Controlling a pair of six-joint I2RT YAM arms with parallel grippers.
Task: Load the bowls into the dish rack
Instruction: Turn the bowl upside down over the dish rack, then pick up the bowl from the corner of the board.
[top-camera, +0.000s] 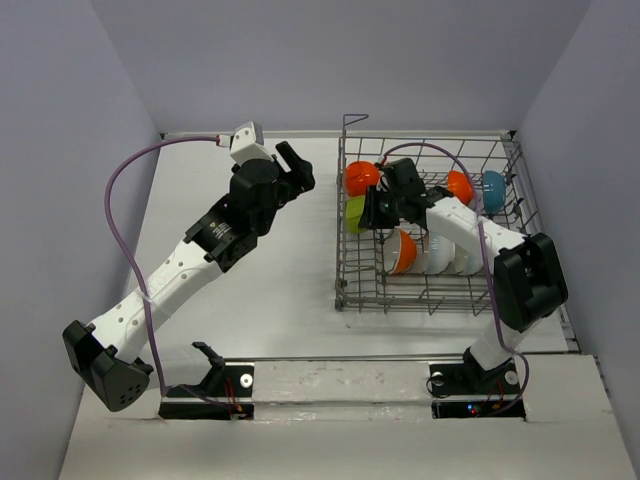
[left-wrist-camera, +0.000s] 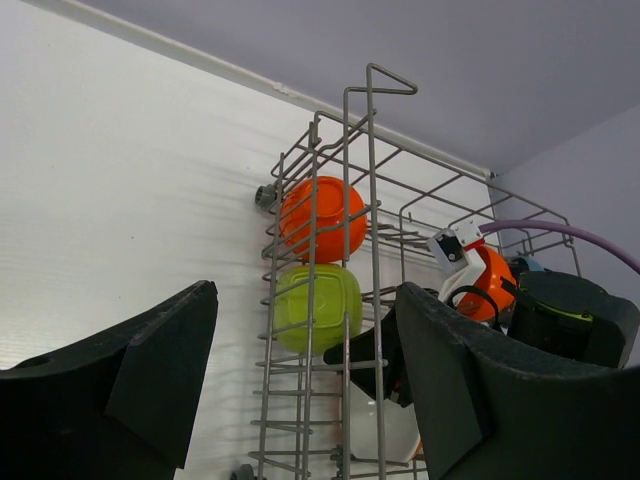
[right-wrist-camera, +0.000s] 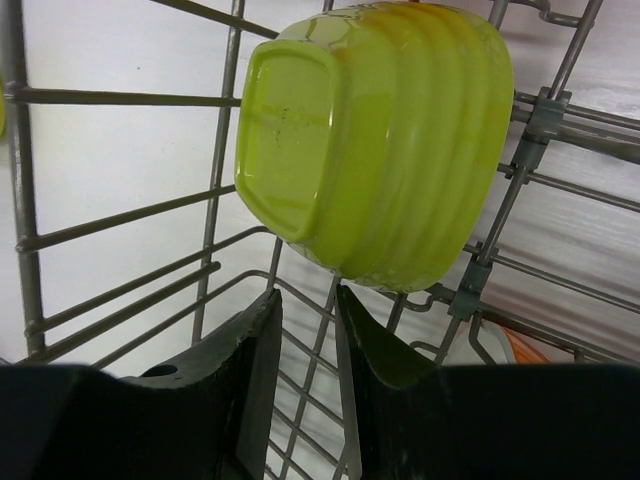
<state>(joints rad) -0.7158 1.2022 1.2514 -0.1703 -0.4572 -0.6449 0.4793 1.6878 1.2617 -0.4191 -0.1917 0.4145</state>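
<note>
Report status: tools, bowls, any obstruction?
Left tool open wide, empty, beside grey wire dish rack. Right tool narrowly parted, empty, inside rack, close to ribbed yellow-green squarish bowl on edge. No obstruction seen.

A white table (top-camera: 270, 290) stands enclosed by plain pale lavender walls (top-camera: 350, 60).

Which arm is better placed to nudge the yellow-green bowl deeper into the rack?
Probably right: the right gripper is inside the dish rack, just beside the yellow-green bowl; the left gripper hangs open outside it.
</note>
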